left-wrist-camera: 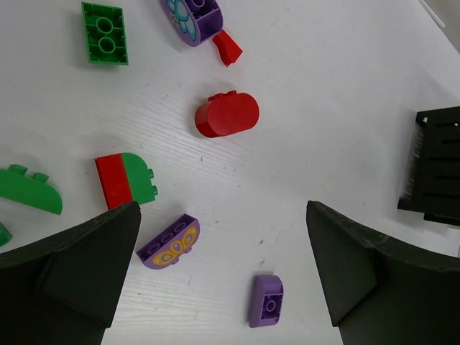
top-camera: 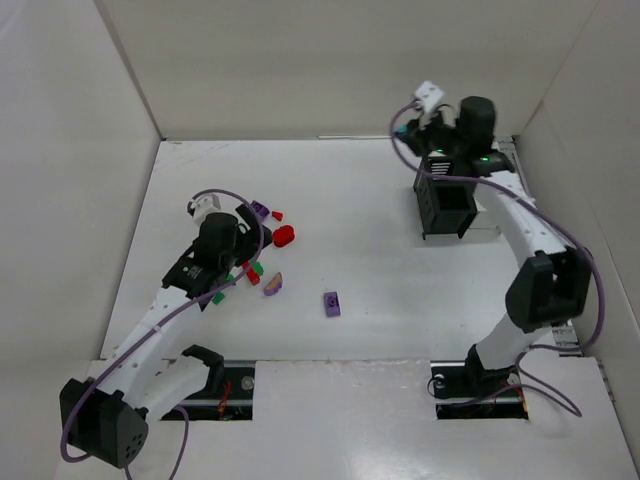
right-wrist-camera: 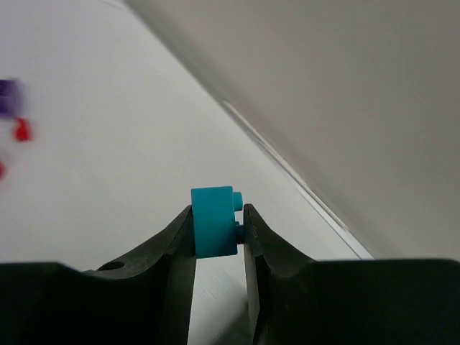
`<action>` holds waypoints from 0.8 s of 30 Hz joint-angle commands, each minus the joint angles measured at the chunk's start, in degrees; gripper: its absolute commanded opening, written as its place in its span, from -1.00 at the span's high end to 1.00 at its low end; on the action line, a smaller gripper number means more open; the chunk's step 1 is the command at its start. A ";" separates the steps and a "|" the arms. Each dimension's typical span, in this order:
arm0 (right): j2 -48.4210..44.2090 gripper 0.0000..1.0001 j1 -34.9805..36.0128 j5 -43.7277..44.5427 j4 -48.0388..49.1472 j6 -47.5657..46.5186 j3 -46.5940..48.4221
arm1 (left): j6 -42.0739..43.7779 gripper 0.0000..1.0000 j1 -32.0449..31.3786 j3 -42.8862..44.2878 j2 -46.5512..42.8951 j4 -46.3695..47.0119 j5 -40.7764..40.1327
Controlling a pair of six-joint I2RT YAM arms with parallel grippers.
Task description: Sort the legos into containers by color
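My right gripper [right-wrist-camera: 218, 215] is shut on a teal lego [right-wrist-camera: 214, 221], held in the air with its studs against the right finger. In the top view it hangs just behind the black container [top-camera: 445, 205], at the back right. My left gripper [left-wrist-camera: 221, 215] is open and hovers over the loose legos on the left. Under it lie a purple butterfly brick [left-wrist-camera: 169, 241] by its left finger and a small purple brick [left-wrist-camera: 266, 300] between the fingers. Further ahead are a red rounded brick [left-wrist-camera: 227, 113], a red-and-green pair [left-wrist-camera: 126, 180], green bricks [left-wrist-camera: 105, 33] [left-wrist-camera: 29, 190], another purple piece [left-wrist-camera: 194, 16] and a red chip [left-wrist-camera: 228, 47].
White walls close the table in at the back and on both sides. The black container's slatted side [left-wrist-camera: 436, 169] shows at the right edge of the left wrist view. One purple brick [top-camera: 332, 304] lies alone near the table's middle.
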 commanded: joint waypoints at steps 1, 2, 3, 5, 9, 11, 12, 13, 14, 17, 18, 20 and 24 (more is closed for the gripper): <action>-4.96 1.00 -10.47 1.21 1.51 1.85 -7.52 | 0.10 -0.98 0.33 0.01 1.90 3.21 0.29; -5.85 1.00 -12.84 2.26 0.81 1.85 -8.49 | 0.10 -0.98 0.33 0.01 3.21 3.21 0.28; -6.38 1.00 -16.87 2.96 -0.06 2.46 -9.02 | 0.10 -0.98 0.33 0.80 3.92 3.82 0.28; -6.39 1.00 -20.06 5.51 -2.17 2.46 -8.41 | 0.10 -0.98 0.33 1.51 5.15 3.83 -0.24; -1.56 1.00 -24.55 7.55 -7.63 1.76 -2.97 | 0.10 -0.98 0.86 3.52 9.01 3.83 -1.57; 0.98 1.00 -25.70 7.54 -7.11 2.37 -1.30 | 0.10 -0.98 0.86 4.22 10.43 3.83 -1.57; 1.78 1.00 -26.22 7.54 -7.10 2.38 -0.68 | 0.10 -0.98 1.47 4.93 11.83 3.83 -2.09; 2.48 1.00 -26.23 9.54 -7.10 2.38 -0.06 | 0.10 -0.98 1.47 4.93 12.62 3.83 -2.09; 3.10 0.99 -26.23 11.39 -9.02 2.98 1.16 | 0.10 -0.98 2.17 5.46 13.24 3.83 -2.09; 3.81 0.96 -26.23 16.67 -9.04 3.60 1.17 | 0.10 -0.98 4.54 5.99 15.96 4.44 -1.04; 3.29 0.96 -26.23 17.81 -8.08 3.61 -0.05 | 0.88 -0.98 5.25 6.60 16.49 4.44 -0.17; 2.58 0.92 -26.23 21.40 -6.93 3.61 -0.67 | 2.11 -0.98 7.17 7.13 18.43 6.10 1.15; 2.58 0.80 -27.37 21.96 -7.45 3.61 -0.06 | 2.65 -0.98 7.80 9.59 22.47 7.26 1.16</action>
